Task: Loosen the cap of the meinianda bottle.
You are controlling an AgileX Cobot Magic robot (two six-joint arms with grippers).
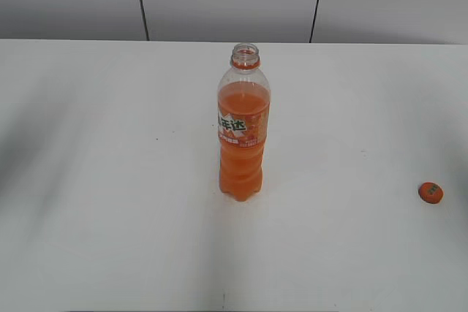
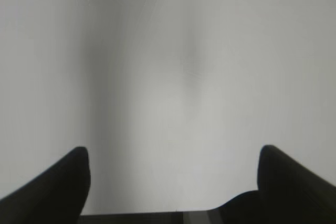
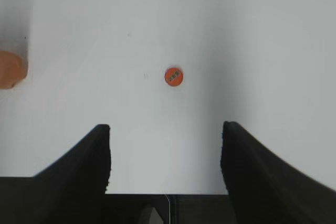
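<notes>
We see the bottle (image 1: pixel 243 129) standing upright in the middle of the white tabletop (image 1: pixel 102 180), its long axis vertical and its neck bare: the cap (image 1: pixel 431 193) is already off and lies flat on the tabletop well to the right, close to the right edge of the exterior view. We judge the loosening itself done, and more than done.

Neither arm shows in the exterior view. Our right hand (image 3: pixel 165 150) hangs above the tabletop with its two dark fingers spread wide and nothing between them; in its own view the cap (image 3: pixel 174 76) lies ahead of it, almost on the line between the fingers, and the foot of the bottle (image 3: pixel 11 69) just shows at the left edge. Our left hand (image 2: pixel 173 174) is also wide open and empty, looking at bare tabletop only, with neither bottle nor cap in its view.

So the right hand is the nearer one to the cap, which sits straight in front of it. The tabletop around both bottle and cap is bare, leaving open room on every side; only the nearness of the cap to the right edge of the exterior view calls for care.
</notes>
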